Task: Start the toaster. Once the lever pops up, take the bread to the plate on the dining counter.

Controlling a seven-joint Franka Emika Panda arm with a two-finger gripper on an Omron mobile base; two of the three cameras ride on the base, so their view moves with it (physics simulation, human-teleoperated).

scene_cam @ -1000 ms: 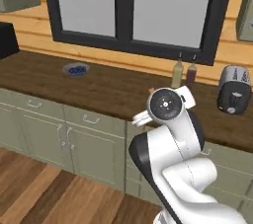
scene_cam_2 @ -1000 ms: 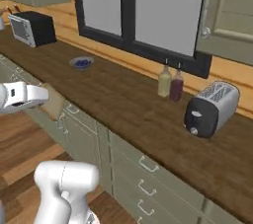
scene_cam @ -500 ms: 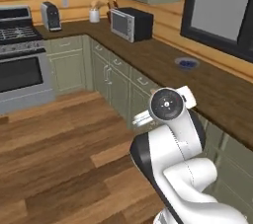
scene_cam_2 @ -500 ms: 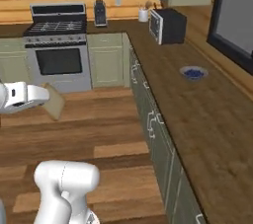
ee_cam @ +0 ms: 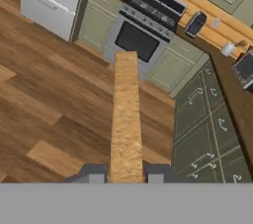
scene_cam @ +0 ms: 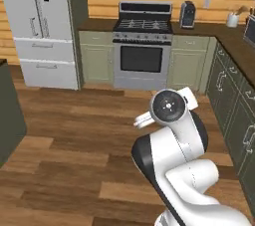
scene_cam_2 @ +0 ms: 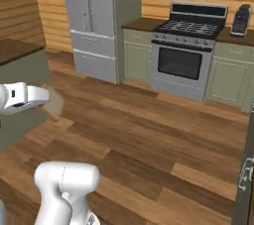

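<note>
My gripper (ee_cam: 126, 173) is shut on the bread (ee_cam: 126, 114), a tan slice seen edge-on that reaches up the middle of the hand view. From the right base view the same bread (scene_cam_2: 55, 106) sticks out of the gripper (scene_cam_2: 45, 101) at the left, above the wooden floor. The corner of a dark brown countertop with a pale front, probably the dining counter (scene_cam_2: 14, 50), shows at the far left. The toaster, its lever and the plate are out of view.
A stove (scene_cam: 142, 53) and a tall fridge (scene_cam: 47, 26) stand ahead across wooden floor (scene_cam: 74, 135). Green base cabinets (scene_cam: 234, 105) run down the right side. A dark coffee machine (scene_cam: 187, 15) sits on the counter beside the stove.
Both base views have swung left, from the window counter past the microwave corner to the stove and fridge, so the camera has turned. The bread stays in my gripper.
</note>
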